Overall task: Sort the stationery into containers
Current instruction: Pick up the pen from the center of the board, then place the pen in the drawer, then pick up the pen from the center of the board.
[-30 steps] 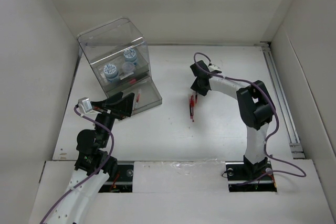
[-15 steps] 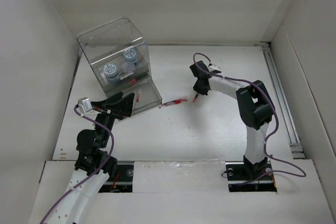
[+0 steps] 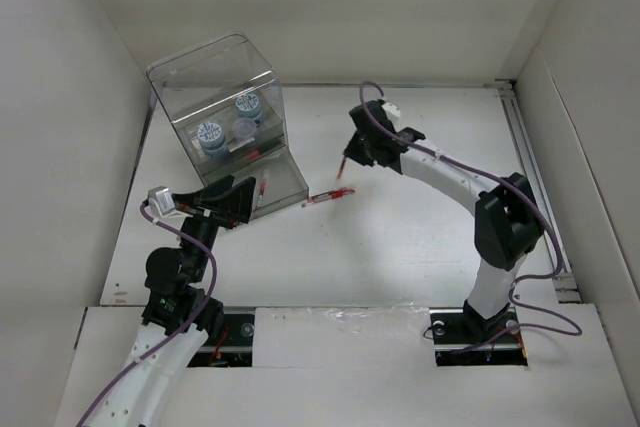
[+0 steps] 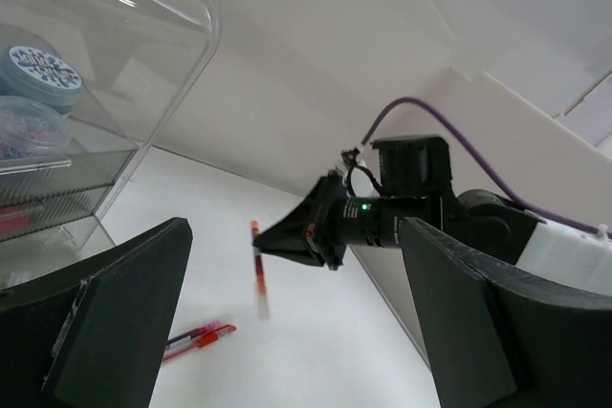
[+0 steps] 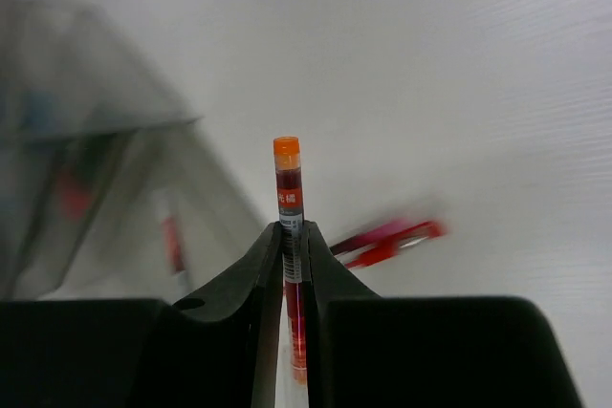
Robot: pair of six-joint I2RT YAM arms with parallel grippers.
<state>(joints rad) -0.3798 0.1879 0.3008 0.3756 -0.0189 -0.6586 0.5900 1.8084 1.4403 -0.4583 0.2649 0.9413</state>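
Note:
My right gripper (image 3: 347,159) is shut on one thin red pen (image 3: 343,168) and holds it above the table, right of the clear organiser box (image 3: 222,77). In the right wrist view the pen (image 5: 288,188) stands upright between the jaws of the right gripper (image 5: 294,232). Two more red pens (image 3: 330,196) lie together on the table by the box's front right corner. Blue-and-white rolls (image 3: 211,135) sit inside the box. My left gripper (image 3: 237,201) is open and empty at the box's front. Its dark fingers (image 4: 110,332) frame the pens on the table (image 4: 196,339).
A red pen (image 3: 263,188) lies in the box's low front section. White walls close in the table on the left, back and right. A metal rail (image 3: 535,182) runs along the right edge. Purple cables loop over both arms.
A second ago the right gripper held a bunch of pens. Two now lie on the table near the box, and the gripper has risen and moved left with one pen. The left arm is still.

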